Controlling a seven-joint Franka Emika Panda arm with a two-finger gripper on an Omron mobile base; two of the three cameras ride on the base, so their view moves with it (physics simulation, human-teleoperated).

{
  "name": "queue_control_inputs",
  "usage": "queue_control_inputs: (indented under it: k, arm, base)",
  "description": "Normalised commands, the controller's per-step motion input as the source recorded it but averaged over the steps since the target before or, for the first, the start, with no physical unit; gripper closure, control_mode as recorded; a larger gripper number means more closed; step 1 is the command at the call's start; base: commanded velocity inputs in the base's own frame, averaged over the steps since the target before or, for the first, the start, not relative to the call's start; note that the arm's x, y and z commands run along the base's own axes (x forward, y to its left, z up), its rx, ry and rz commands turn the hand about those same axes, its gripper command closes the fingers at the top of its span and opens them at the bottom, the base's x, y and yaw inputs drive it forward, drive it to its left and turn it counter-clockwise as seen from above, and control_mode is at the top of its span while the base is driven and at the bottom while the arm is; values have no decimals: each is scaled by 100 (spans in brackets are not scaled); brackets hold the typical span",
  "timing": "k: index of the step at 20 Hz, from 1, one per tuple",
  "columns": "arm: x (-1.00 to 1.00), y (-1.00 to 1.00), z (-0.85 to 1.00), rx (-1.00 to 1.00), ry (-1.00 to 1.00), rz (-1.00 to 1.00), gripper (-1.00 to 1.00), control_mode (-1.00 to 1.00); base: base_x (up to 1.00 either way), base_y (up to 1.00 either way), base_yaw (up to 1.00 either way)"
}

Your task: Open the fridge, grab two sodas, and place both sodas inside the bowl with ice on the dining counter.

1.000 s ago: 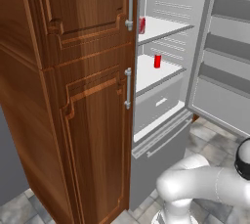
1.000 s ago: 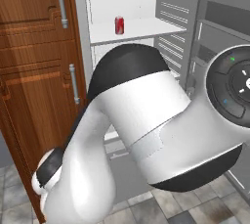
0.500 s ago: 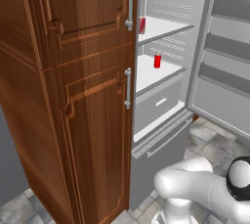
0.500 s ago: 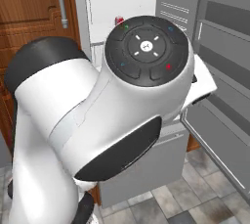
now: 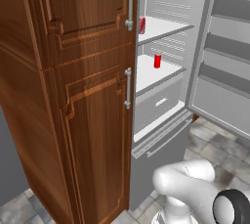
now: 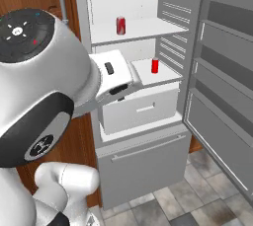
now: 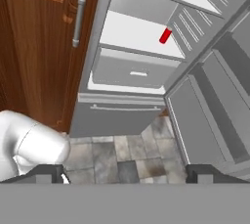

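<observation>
Plainly, the fridge [image 6: 143, 161] stands with its door [image 6: 227, 72] swung wide beside the brown wooden cabinet [image 5: 73, 96]. One soda [image 6: 120, 25] stands mid-way along the upper shelf [image 6: 143, 31]; the other soda [image 6: 155, 65] stands near the front edge of the shelf below. The gripper [image 7: 125, 171], fingers spread wide and holding nothing, hangs well back from both, over the tiled floor [image 7: 117, 154].

Fridge [image 6: 143, 136] door [image 6: 225, 72] stands wide; shelves lie open around each soda [image 6: 155, 65], cabinet [image 5: 83, 96] flanking the left.
</observation>
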Motion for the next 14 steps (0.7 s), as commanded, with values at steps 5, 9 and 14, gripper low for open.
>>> queue_control_inputs:
  k: [5,9,14]
  arm:
    - [19,79,-23,4,0,-11,-100,-100]
    - [56,73,-43,1,6,-14,-100,-100]
    - [65,42,-55,6,8,-14,-100,-100]
  base:
    - [0,0,0]
    - [0,0,0]
    - [0,0,0]
